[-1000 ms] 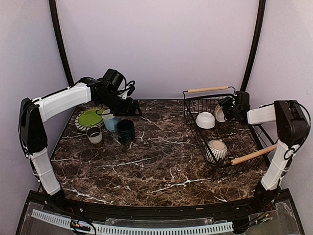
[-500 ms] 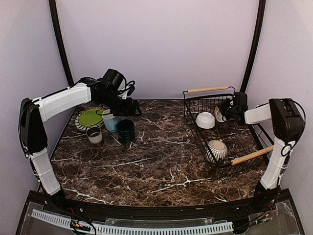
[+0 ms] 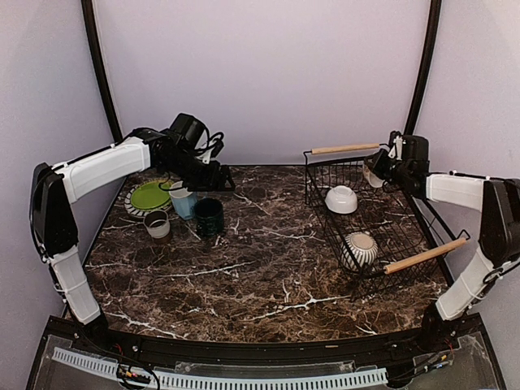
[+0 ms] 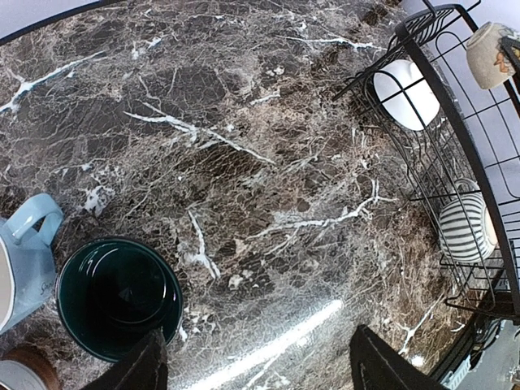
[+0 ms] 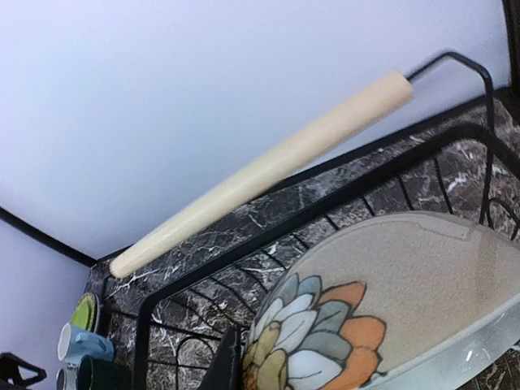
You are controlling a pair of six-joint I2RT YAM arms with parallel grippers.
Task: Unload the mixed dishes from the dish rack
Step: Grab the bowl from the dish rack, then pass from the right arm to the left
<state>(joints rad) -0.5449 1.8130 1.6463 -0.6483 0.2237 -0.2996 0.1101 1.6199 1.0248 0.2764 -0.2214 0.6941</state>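
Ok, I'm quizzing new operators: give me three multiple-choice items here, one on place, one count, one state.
1. Where is the dark green mug? A in the dish rack; B beside the light blue mug; C in a gripper.
2. Bowls lying in the rack? A none; B four; C two.
3. The right gripper is: A shut on a flowered dish; B open; C out of view.
Key: B, they stand side by side; C, white bowl and striped bowl; A, its fingers clamp the dish.
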